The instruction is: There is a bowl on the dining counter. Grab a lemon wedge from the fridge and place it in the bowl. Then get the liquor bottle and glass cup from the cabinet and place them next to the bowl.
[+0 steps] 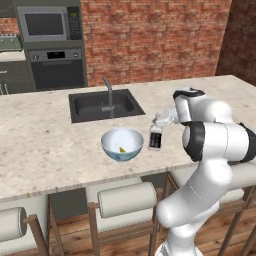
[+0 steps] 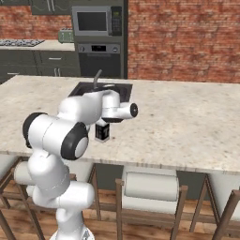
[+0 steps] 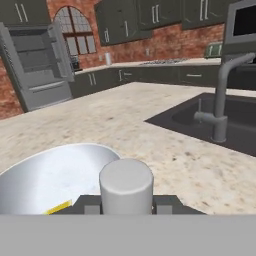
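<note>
Liquor bottle [image 1: 155,138] stands upright on the dining counter [image 1: 45,145], just to the right of the bowl [image 1: 121,144] in the left base view; the gripper [image 1: 157,126] sits at its neck with the fingers pinching it. In the hand view the bottle's white cap sits between the finger tips. Lemon wedge [image 1: 122,149] lies inside the bowl, and the sink [image 1: 105,104] with its faucet [image 1: 108,92] is set in the counter behind.
</note>
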